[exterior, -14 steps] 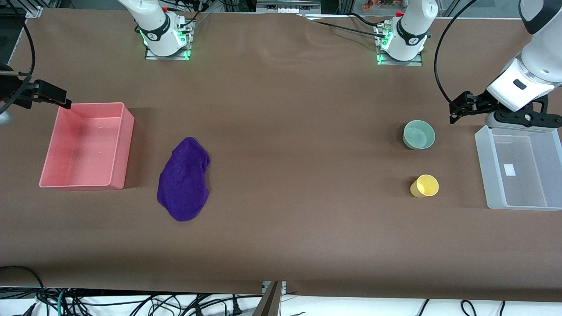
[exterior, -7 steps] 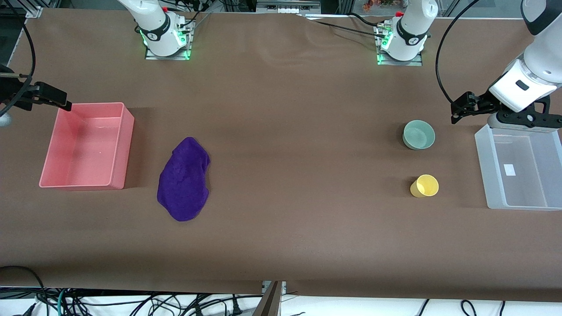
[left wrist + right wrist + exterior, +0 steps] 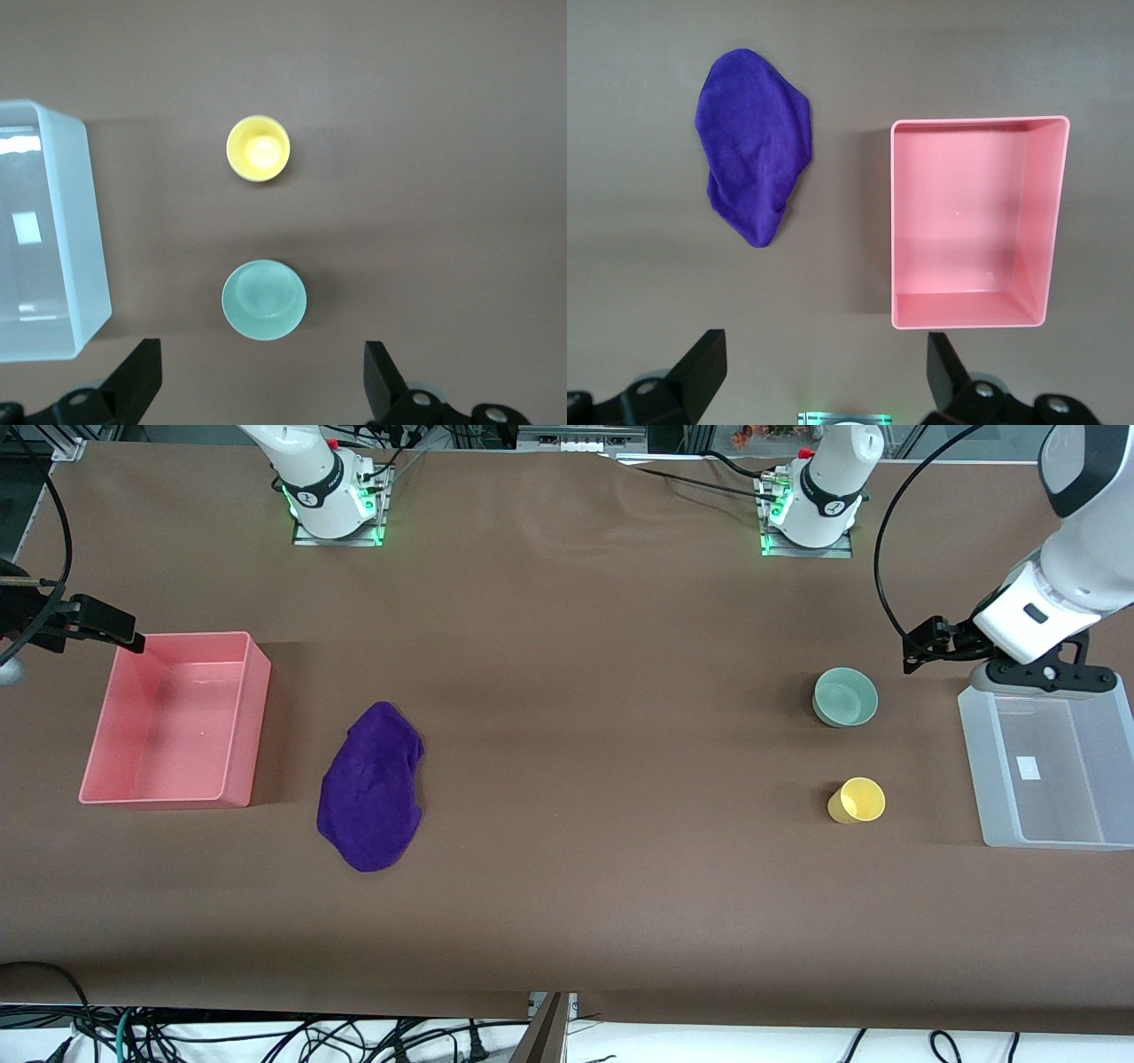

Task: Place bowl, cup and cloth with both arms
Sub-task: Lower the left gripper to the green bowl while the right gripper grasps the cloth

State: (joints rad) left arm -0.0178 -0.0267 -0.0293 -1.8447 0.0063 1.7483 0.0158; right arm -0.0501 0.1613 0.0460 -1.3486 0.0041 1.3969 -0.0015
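Observation:
The pale teal bowl [image 3: 846, 697] stands upright toward the left arm's end of the table. The yellow cup [image 3: 857, 800] stands nearer the front camera than the bowl. Both show in the left wrist view, the bowl [image 3: 264, 299] and the cup [image 3: 258, 148]. The purple cloth [image 3: 372, 785] lies crumpled beside the pink bin and also shows in the right wrist view [image 3: 752, 142]. My left gripper [image 3: 1041, 679] is open and empty, up over the clear bin's far edge, beside the bowl. My right gripper [image 3: 22, 615] is open and empty, up at the pink bin's far outer corner.
A pink bin [image 3: 244, 717] stands empty at the right arm's end and shows in the right wrist view [image 3: 1045, 221]. A clear bin [image 3: 979, 762] stands empty at the left arm's end and shows in the left wrist view [image 3: 89, 230]. Brown table between them.
My left gripper has shifted slightly toward the bowl. My right gripper has held still. The bowl, cup and cloth have not moved.

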